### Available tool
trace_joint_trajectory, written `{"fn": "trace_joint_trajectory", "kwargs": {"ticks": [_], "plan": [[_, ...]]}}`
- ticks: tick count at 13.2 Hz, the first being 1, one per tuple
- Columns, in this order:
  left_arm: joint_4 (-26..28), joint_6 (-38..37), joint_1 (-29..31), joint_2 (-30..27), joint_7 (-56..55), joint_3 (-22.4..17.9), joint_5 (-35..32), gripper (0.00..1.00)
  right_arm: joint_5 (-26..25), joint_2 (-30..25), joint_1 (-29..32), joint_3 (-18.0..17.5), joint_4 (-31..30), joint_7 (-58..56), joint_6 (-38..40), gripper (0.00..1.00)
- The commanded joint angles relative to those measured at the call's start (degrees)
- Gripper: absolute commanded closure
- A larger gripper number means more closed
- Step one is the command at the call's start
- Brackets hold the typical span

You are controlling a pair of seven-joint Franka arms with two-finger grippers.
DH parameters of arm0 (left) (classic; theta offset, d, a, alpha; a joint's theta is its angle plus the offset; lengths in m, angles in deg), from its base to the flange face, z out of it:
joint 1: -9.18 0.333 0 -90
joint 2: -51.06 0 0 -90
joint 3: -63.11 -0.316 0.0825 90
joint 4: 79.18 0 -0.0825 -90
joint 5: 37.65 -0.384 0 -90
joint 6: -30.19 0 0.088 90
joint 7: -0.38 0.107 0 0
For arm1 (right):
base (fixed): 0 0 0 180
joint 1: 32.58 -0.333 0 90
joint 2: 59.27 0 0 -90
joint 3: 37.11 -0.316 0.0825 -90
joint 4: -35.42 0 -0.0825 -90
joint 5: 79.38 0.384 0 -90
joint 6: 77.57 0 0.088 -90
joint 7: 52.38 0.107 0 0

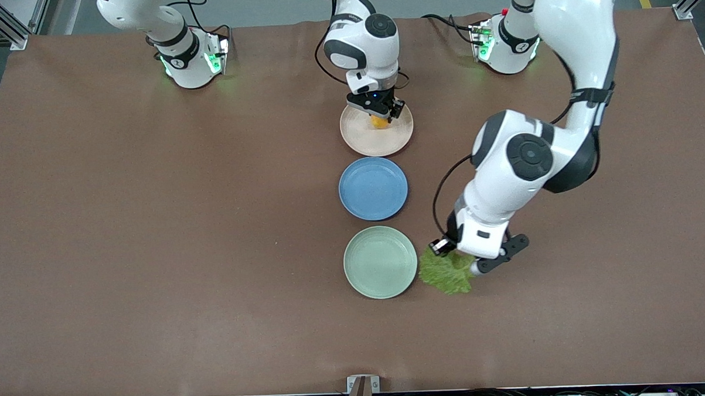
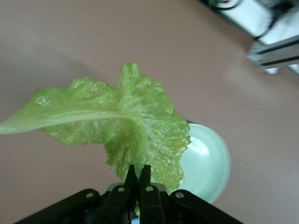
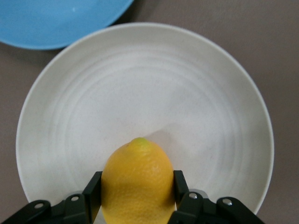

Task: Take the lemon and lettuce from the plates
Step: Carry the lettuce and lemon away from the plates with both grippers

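Observation:
My right gripper (image 1: 379,118) is shut on the yellow-orange lemon (image 1: 379,122) over the beige-pink plate (image 1: 385,139); in the right wrist view the lemon (image 3: 138,183) sits between both fingers above that plate (image 3: 187,93). My left gripper (image 1: 457,263) is shut on the crinkled green lettuce (image 1: 446,272) and holds it over the table just beside the mint green plate (image 1: 380,261), toward the left arm's end. In the left wrist view the leaf (image 2: 112,123) hangs from the closed fingertips, with the mint plate (image 2: 208,163) under it.
A blue plate (image 1: 373,188) lies between the beige-pink and mint green plates; it also shows in the right wrist view (image 3: 56,21). The brown table (image 1: 154,228) stretches wide toward both ends. A small bracket (image 1: 362,385) sits at the table edge nearest the camera.

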Motion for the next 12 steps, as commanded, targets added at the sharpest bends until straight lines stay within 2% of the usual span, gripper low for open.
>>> {"fn": "trace_joint_trajectory", "kwargs": {"ticks": [1, 4, 6, 9, 12], "plan": [[15.6, 1.0, 3.0, -9.7, 6.3, 0.5, 1.0, 1.0, -0.5, -3.8, 3.8, 0.0, 2.6, -5.5, 8.3, 0.97], [25.2, 3.3, 5.5, -13.5, 12.5, 0.5, 1.0, 1.0, 3.6, -10.0, 10.8, 0.2, 2.1, -21.4, 15.4, 0.97], [31.0, 7.7, 6.7, -14.9, 15.0, 0.5, 1.0, 1.0, 3.8, -13.8, 16.8, 0.2, 0.3, -30.8, 18.5, 0.97], [39.2, 17.0, 8.1, -15.7, 19.2, 0.5, 1.0, 1.0, 3.8, -20.8, 28.1, 0.2, -6.6, -47.0, 18.0, 0.98], [43.2, 19.3, 9.8, -15.5, 23.8, 0.4, 1.0, 1.0, 3.8, -25.8, 40.1, 0.2, -13.5, -64.4, 17.1, 0.99]]}}
